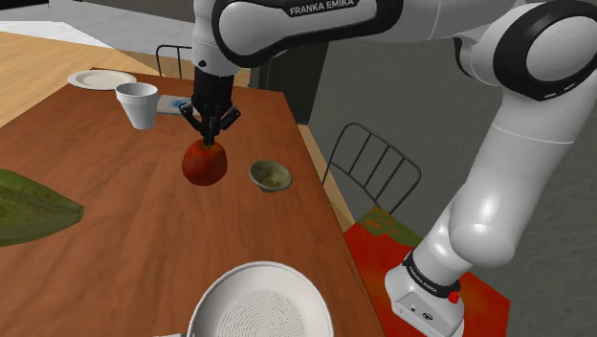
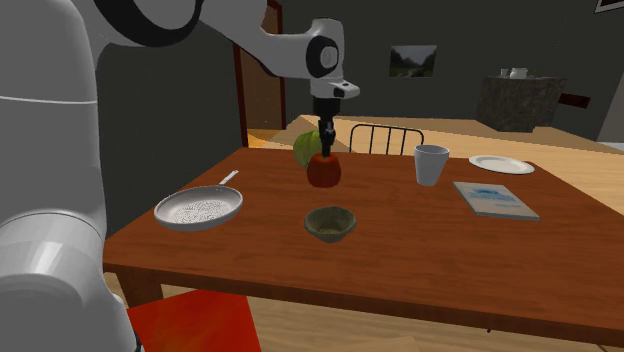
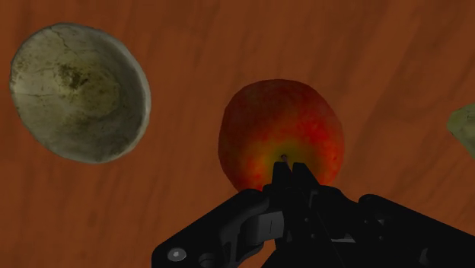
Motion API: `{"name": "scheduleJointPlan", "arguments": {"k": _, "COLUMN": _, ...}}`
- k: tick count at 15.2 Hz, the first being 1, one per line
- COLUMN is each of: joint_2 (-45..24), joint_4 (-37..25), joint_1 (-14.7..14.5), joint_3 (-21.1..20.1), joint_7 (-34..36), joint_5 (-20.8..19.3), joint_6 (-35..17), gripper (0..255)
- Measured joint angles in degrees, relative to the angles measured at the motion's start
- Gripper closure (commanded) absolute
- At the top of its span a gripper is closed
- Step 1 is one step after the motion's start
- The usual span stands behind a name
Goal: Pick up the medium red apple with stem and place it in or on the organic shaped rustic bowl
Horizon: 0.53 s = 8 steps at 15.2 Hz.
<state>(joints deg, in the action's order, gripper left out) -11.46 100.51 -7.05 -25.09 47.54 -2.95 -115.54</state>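
Plainly, in the shoulder view the gripper (image 1: 209, 142) points straight down at the apple (image 1: 205, 165), its fingers pinched shut on the fruit's top. The apple is over the middle of the table (image 1: 124, 249), near the bowl (image 1: 270, 175), which sits apart toward that view's right. A cup (image 1: 138, 103) and a plate (image 1: 100, 79) stand farther back; a pan (image 1: 258, 306) lies at the near edge.

In the second exterior view the apple (image 2: 323, 172) hangs under the gripper (image 2: 325, 150), behind the bowl (image 2: 330, 222). Whether it touches the wood I cannot tell. The pan (image 2: 198, 208) lies to that view's left.

In the wrist view the fingers (image 3: 278, 179) meet at the stem end of the apple (image 3: 282, 129), gripping it. The bowl (image 3: 76, 91) lies apart, upright on the wood.
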Motion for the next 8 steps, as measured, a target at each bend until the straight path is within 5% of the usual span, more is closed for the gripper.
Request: {"name": "scheduleJointPlan", "arguments": {"k": 8, "joint_2": 0.95, "joint_4": -5.10, "joint_1": 0.05, "joint_3": -0.13, "joint_7": -0.27, "joint_5": 0.51, "joint_6": 5.95, "gripper": 255}}
